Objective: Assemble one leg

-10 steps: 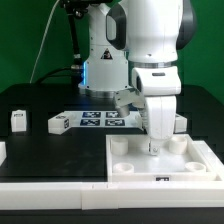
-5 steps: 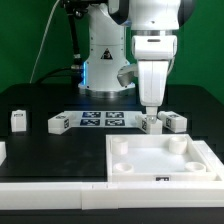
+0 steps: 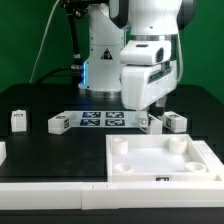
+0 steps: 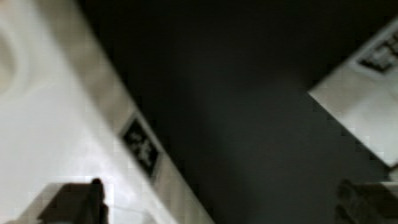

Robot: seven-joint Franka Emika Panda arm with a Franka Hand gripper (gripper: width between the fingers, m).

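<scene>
- Tool (image 3: 149, 117) hovers spread and empty above the leg (image 3: 152, 125), just past the panel's (image 3: 160, 162) far edge.
- Square the fingers (image 4: 71, 203) to its flat sides, clear of the neighbouring peg (image 3: 174, 122).

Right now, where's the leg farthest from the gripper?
Exterior view: the leg stands on the black table near the view's left edge, apart from a second leg to its right, which sits beside the marker board.
</scene>
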